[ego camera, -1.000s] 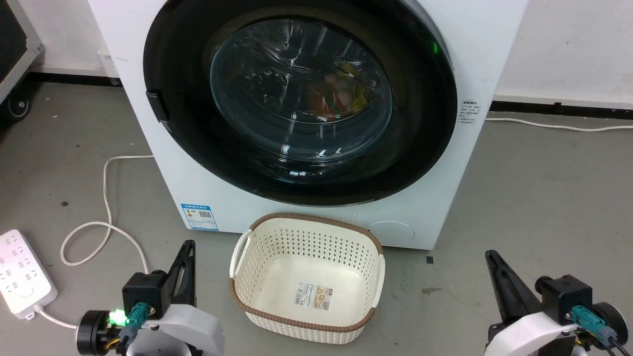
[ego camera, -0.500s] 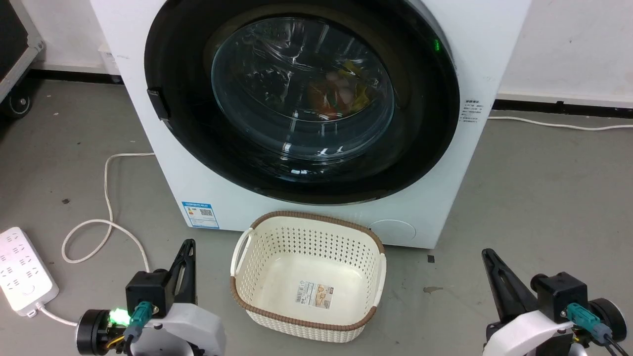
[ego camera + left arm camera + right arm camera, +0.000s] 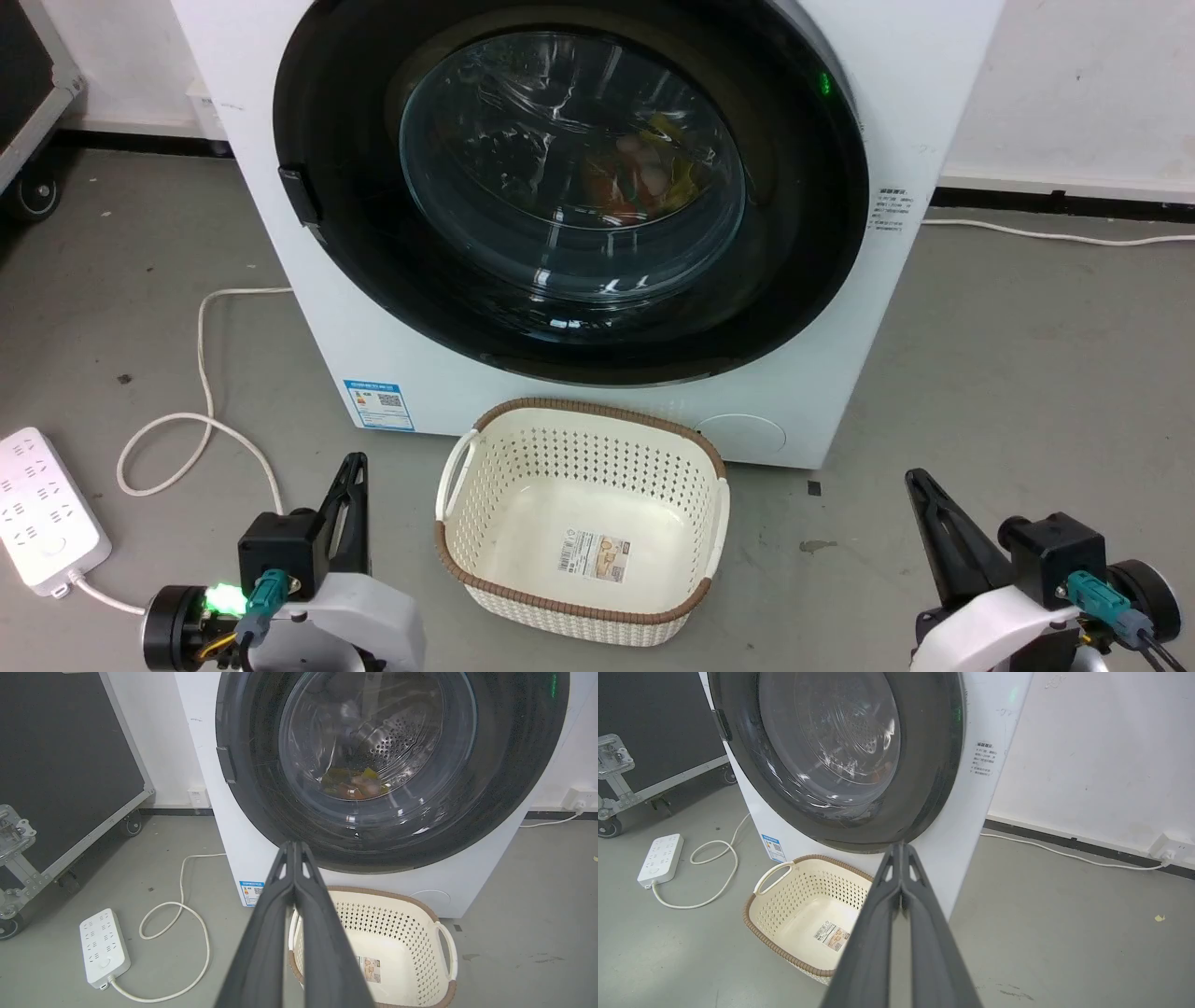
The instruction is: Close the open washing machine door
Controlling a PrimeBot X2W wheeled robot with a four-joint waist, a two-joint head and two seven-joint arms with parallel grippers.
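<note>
The white washing machine (image 3: 597, 411) stands before me on the floor, with a blue label sticker (image 3: 378, 406) low on its front. Its door (image 3: 803, 252), a wide glossy black rim around a bulging glass window (image 3: 569, 168), lies flat against the front; coloured laundry shows behind the glass. The same door (image 3: 514, 765) (image 3: 934, 765) also appears in both wrist views. My left gripper (image 3: 353, 462) is low at the left and shut, holding nothing. At the lower right my right gripper (image 3: 915, 478) is shut too, well short of the machine.
A cream perforated basket (image 3: 579, 607) sits on the floor just in front of the machine, between my arms. A white power strip (image 3: 42, 513) and its looped cable (image 3: 201, 373) lie at the left. A black wheeled case (image 3: 70, 765) stands further left.
The head camera has shifted slightly, so the whole picture moved a little. The right gripper has edged a bit to the left. The door has not moved.
</note>
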